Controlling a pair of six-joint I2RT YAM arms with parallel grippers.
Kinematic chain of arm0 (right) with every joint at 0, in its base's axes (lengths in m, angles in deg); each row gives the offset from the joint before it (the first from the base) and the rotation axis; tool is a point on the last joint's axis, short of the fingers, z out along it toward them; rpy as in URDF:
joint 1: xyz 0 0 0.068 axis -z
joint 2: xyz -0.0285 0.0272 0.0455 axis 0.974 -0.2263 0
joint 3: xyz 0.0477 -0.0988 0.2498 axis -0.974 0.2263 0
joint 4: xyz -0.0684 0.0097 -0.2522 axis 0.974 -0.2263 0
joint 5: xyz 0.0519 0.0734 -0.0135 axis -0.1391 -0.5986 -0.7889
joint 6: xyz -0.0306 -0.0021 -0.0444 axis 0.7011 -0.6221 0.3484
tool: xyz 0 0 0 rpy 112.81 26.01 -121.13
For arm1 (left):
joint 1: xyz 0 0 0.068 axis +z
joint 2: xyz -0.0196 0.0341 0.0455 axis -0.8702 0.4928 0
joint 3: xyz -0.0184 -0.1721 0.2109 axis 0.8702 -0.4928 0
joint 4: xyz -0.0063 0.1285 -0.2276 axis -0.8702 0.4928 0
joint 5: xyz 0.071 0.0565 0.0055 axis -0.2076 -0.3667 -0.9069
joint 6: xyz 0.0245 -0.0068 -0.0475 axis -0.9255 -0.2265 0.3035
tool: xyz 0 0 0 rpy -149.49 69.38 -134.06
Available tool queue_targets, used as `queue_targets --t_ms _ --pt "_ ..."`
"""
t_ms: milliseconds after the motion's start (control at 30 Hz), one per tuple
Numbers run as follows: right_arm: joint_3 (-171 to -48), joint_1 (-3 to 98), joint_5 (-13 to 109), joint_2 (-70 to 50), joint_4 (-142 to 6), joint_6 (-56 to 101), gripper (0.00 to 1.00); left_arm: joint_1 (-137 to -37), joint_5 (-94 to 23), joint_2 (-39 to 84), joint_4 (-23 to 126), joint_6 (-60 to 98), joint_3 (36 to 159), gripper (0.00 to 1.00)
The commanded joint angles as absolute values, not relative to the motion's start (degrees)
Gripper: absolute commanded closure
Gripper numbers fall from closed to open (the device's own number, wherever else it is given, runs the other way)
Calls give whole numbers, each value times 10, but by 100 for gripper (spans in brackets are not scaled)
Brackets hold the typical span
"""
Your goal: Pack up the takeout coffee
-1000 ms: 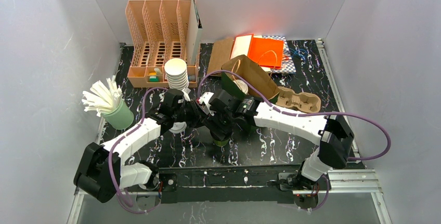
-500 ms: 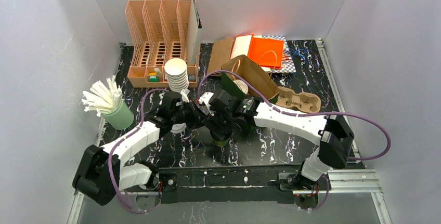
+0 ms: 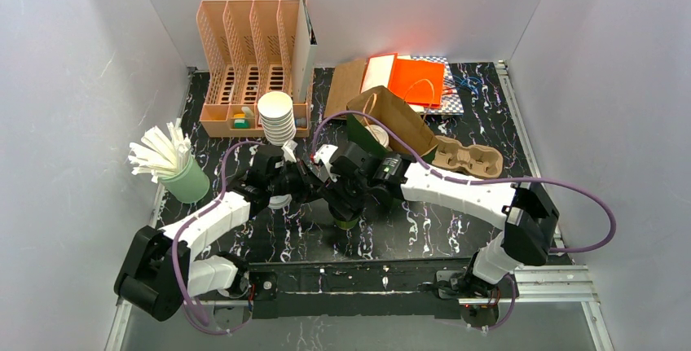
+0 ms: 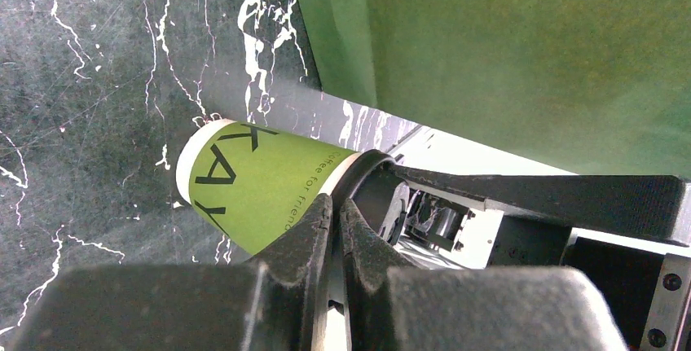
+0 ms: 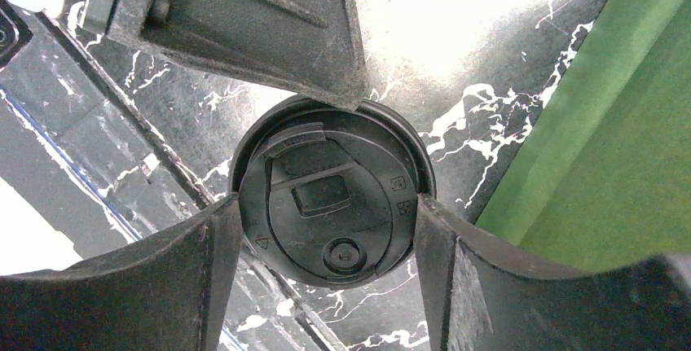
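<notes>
The takeout coffee here is a green paper cup [image 4: 244,188] with a black lid [image 5: 330,200], standing on the dark marbled table [image 3: 346,219]. My right gripper [image 5: 326,204] comes from above and is shut on the cup, a finger touching each side of the lid. My left gripper [image 4: 336,204] is shut with nothing between its fingers. Its tips rest against the lid's rim, where rim meets cup wall. The left gripper's finger [image 5: 269,25] shows in the right wrist view, touching the lid's far edge.
An open paper bag [image 3: 399,119], green outside and brown inside, lies just behind the cup with a white cup [image 3: 377,134] in it. Around stand a stack of white cups [image 3: 277,115], a straw holder [image 3: 186,178], a cardboard cup carrier [image 3: 468,160] and a wooden organizer [image 3: 248,66].
The left gripper's jaws have closed the last bit against the lid's rim. Both arms have shifted only slightly; the cup stays in place.
</notes>
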State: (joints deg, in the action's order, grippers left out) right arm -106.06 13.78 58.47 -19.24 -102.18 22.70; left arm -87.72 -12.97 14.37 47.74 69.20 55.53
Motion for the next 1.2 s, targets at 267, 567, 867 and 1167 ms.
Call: queue_targets --t_ms 267,567,867,1167 --pt "-1038 137 572 -250 -1105 202 51 -891 -175 178 715 593 658 76" --pt "-1043 137 579 -254 -1105 213 51 -890 -185 133 796 590 713 73" --pt "-1036 137 578 -250 -1108 217 51 -890 -162 98 778 612 656 87" --pt "-1040 137 577 -253 -1111 219 51 -890 -139 114 697 644 633 83"
